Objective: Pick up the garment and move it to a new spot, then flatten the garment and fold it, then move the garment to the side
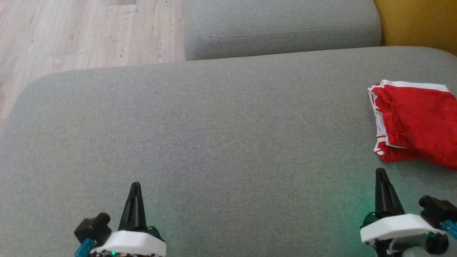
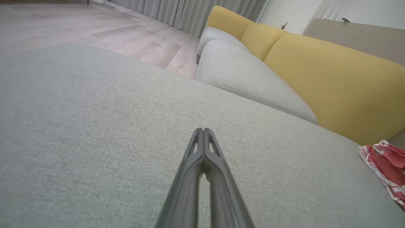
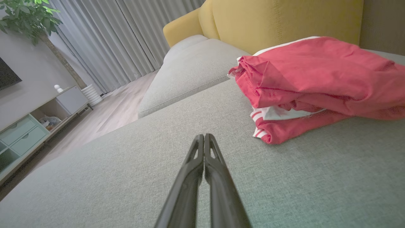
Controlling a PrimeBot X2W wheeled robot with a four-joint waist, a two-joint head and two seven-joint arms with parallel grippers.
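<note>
The garment (image 1: 417, 125) is red with white stripes along its edges, folded in a bundle at the far right of the grey sofa seat (image 1: 214, 135). It also lies at the right edge of the left wrist view as the garment (image 2: 387, 166), and close ahead and to the right as the garment (image 3: 316, 82) in the right wrist view. My right gripper (image 1: 381, 173) is shut and empty, just short of the garment's near edge. Far to the left, my left gripper (image 1: 135, 186) is shut with nothing in it. Both pairs of fingertips (image 2: 203, 130) (image 3: 204, 136) are pressed together.
A second grey cushion (image 1: 282, 28) adjoins the seat at the back, with a yellow backrest (image 2: 332, 82) along the right. Wooden floor (image 1: 71, 32) lies beyond the seat's left and far edges. Curtains (image 3: 110, 41), a cabinet (image 3: 34, 126) and a plant (image 3: 28, 19) stand farther off.
</note>
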